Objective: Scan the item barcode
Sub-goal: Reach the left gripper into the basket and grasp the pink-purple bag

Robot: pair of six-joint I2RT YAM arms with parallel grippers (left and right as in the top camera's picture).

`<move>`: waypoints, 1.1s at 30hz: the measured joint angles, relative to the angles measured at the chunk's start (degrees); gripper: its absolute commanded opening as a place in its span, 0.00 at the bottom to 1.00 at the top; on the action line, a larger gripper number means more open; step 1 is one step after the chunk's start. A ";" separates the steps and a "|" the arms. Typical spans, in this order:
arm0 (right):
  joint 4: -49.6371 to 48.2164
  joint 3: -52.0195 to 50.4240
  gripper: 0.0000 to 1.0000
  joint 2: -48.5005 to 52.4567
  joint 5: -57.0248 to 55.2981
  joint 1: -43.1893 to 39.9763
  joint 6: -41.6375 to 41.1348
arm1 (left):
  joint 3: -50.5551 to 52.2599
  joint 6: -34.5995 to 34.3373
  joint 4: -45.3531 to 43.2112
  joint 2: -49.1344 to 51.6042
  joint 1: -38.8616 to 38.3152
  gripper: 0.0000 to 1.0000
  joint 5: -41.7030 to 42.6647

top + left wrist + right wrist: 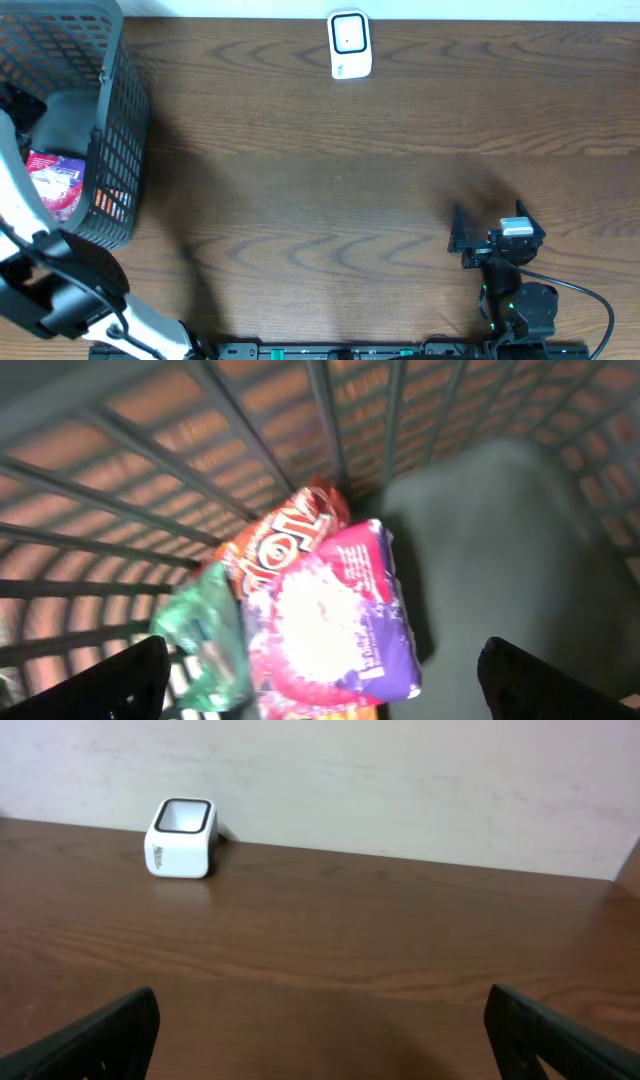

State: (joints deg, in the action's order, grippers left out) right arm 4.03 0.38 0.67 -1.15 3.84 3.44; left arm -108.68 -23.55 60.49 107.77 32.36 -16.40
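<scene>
Several snack packets lie in the dark mesh basket (112,150) at the table's left end. In the left wrist view a purple and pink packet (335,620) lies on top, with a red-orange packet (285,545) behind it and a green one (205,635) to its left. No barcode shows on them. My left gripper (325,690) hangs open above the purple packet, touching nothing. The white scanner (350,45) stands at the far middle edge and also shows as scanner (180,838). My right gripper (488,218) stands open and holds nothing above the wood near the front right.
The basket's wire walls (150,470) close in around the left gripper on the far and left sides. My left arm (25,200) reaches into the basket from the front left corner. A pale wall (400,780) runs behind the table's far edge.
</scene>
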 measured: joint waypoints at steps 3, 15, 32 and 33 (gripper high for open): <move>0.00 0.00 0.99 0.00 0.00 0.00 0.00 | 0.00 -1.49 0.90 3.04 0.00 0.98 1.64; 0.02 0.00 0.99 0.00 0.00 0.00 0.00 | 0.68 -4.92 2.95 12.24 0.00 0.98 3.21; 0.00 0.02 0.99 0.00 0.00 0.00 0.00 | 12.46 -9.68 -5.42 12.26 -1.51 0.62 3.15; 0.00 0.02 0.99 0.00 0.00 0.00 0.00 | 13.03 -9.92 -5.81 12.26 -1.68 0.51 2.99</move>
State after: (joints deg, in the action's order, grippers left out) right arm 4.03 0.40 0.67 -1.15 3.84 3.44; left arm -95.66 -33.47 54.68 120.03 30.68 -13.41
